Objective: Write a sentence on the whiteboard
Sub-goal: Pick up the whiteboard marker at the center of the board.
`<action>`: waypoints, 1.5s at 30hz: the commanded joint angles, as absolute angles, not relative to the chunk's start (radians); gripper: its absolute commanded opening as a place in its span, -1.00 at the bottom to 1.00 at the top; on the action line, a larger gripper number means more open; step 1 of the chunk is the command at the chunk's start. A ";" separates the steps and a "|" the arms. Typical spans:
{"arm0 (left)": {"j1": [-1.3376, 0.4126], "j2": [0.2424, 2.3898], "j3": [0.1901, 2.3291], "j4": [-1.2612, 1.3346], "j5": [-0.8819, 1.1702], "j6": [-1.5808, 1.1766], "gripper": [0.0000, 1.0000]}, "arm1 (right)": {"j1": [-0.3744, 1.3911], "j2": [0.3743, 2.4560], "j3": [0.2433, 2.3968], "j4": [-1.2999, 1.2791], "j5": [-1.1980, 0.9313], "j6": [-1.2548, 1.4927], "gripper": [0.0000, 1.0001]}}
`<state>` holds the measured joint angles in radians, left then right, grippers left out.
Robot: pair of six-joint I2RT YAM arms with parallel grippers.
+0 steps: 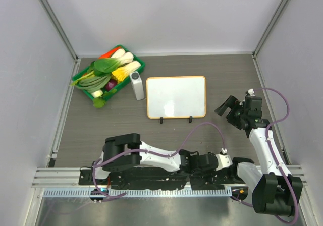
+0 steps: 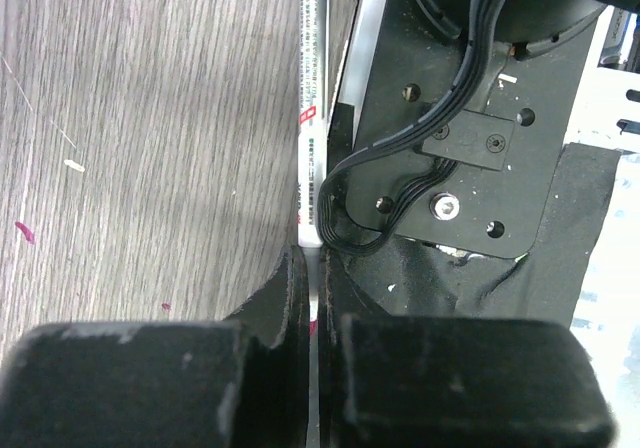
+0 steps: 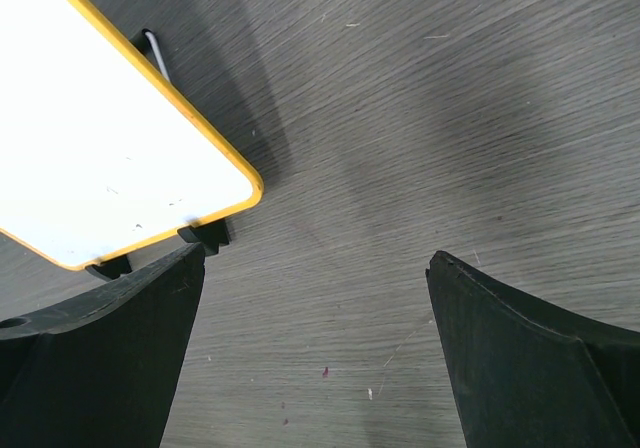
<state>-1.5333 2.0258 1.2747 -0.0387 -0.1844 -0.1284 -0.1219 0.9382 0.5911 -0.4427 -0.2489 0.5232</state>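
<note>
The left end effector [image 2: 315, 268] is pressed together on the thin end of a marker [image 2: 312, 118], which lies flat on the tabletop [image 2: 140, 138] and runs toward the top centre of the left wrist view. The marker sits just beside the right arm's base [image 2: 470, 118], with black cables [image 2: 345, 203] looping right up against its barrel.

The whiteboard [image 1: 175, 97] lies flat in the middle of the top view, bare of any writing. The right end effector [image 1: 227, 107] hovers to its right, its 2 fingers spread wide with nothing between them.

- Risk 1: the pinch is at the marker's very end, so it may pivot or slip on lifting.
- Risk 2: the barrel may snag the cables as it rises.
- Risk 3: I cannot tell whether a cap is on; if it is, no ink will mark.
</note>
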 commanded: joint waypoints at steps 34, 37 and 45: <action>-1.068 1.286 0.982 -0.244 -0.169 -0.317 -1.00 | -0.084 0.899 0.792 -0.158 -0.768 0.655 0.93; -1.016 1.256 1.022 -0.279 -0.097 -0.337 -1.00 | -0.011 0.913 0.802 -0.130 -0.767 0.663 0.92; -0.876 1.216 1.123 -0.397 0.124 -0.382 -1.00 | 0.253 0.977 0.789 0.075 -0.707 0.730 0.82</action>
